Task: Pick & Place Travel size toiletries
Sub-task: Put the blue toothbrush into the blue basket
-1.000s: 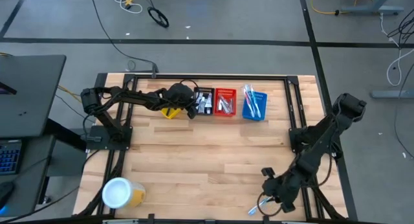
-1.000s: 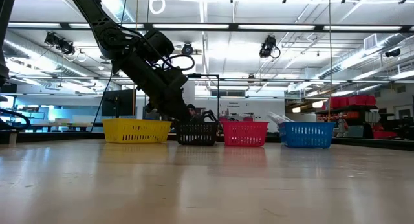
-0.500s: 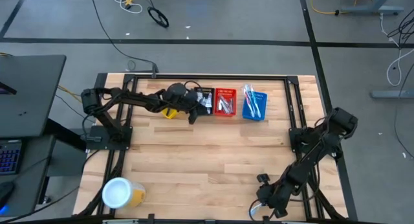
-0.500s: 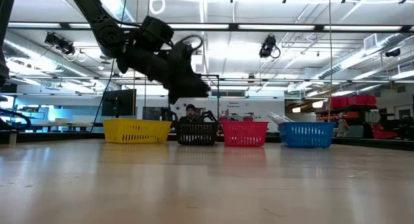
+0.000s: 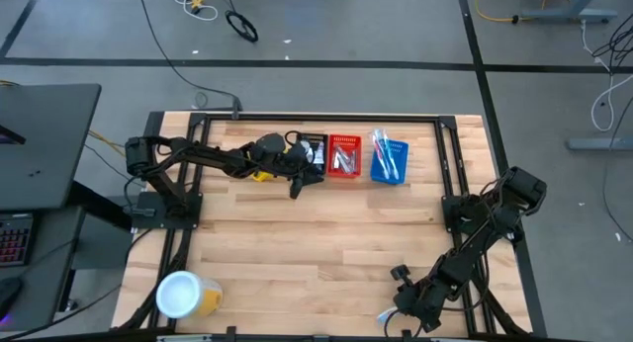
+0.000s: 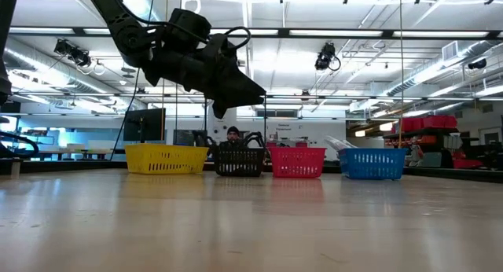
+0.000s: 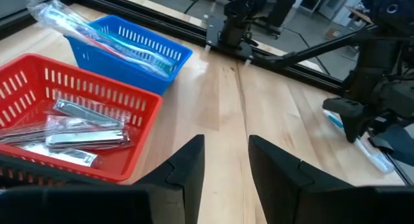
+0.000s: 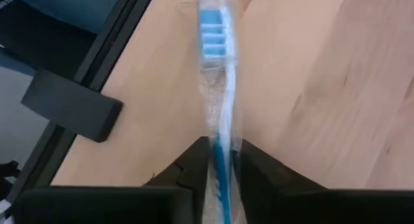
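Down at the surface's near right corner, the right claw (image 8: 222,160) has just pinched a wrapped toothbrush (image 8: 217,88) — pickup secured, carrying comes next. Left claw (image 7: 226,162), spread and empty, has lifted away from the black basket (image 7: 139,107).

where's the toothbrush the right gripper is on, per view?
High: toothbrush at the table's near right edge, under the right gripper.
Low: not visible.
Left wrist: far off on the wood, below the other arm.
Right wrist: between the fingers, bristle end forward.
Shared landmark: blue basket, in the high, low and left wrist views only.
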